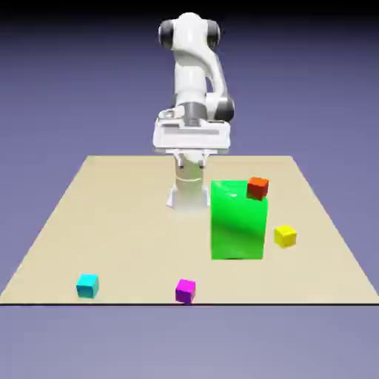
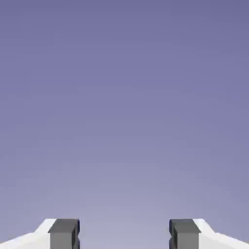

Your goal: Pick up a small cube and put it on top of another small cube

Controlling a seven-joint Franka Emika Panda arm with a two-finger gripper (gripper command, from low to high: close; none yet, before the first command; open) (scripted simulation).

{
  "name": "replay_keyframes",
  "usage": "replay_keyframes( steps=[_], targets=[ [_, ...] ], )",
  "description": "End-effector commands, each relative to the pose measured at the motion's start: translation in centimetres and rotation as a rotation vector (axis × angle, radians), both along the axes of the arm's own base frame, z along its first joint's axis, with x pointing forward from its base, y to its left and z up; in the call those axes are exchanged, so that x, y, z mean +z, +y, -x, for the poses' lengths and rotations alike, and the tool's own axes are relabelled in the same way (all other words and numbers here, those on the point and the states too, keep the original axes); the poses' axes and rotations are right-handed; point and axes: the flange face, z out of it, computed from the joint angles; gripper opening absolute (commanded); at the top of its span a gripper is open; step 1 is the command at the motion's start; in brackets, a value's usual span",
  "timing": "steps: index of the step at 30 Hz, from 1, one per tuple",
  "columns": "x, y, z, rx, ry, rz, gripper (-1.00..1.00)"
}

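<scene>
The exterior view is bright and mostly sharp; the glossy green block (image 1: 237, 226) carries a soft highlight toward eleven o'clock. The purple backdrop darkens to black at twelve. The hand view's backdrop pales toward six.

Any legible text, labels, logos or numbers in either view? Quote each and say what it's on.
None legible. No lettering or digits show on the white jointed robot arm, the tall green block, or the small red, yellow, cyan and magenta cubes. The hand view shows none either.
</scene>
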Motion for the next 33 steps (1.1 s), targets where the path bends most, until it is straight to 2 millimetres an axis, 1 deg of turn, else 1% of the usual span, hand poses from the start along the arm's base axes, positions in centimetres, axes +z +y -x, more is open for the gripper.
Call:
replay_keyframes(
  steps=[1,9,14,18,22,26,33],
  targets=[
    [-0.4,-0.5,-0.7,0.023,0.023,0.041,0.00],
    [-4.3,-5.3,-5.7,0.233,0.224,0.318,0.00],
    [-7.4,-8.9,-8.2,0.389,0.356,0.441,0.00],
    [-10.3,-12.1,-9.8,0.527,0.456,0.511,0.00],
    [-13.4,-15.5,-10.9,0.675,0.545,0.558,0.00],
    [-16.7,-19.0,-11.6,0.831,0.619,0.583,0.00],
    [-22.9,-25.2,-11.6,1.115,0.699,0.582,0.00]
  ],
)
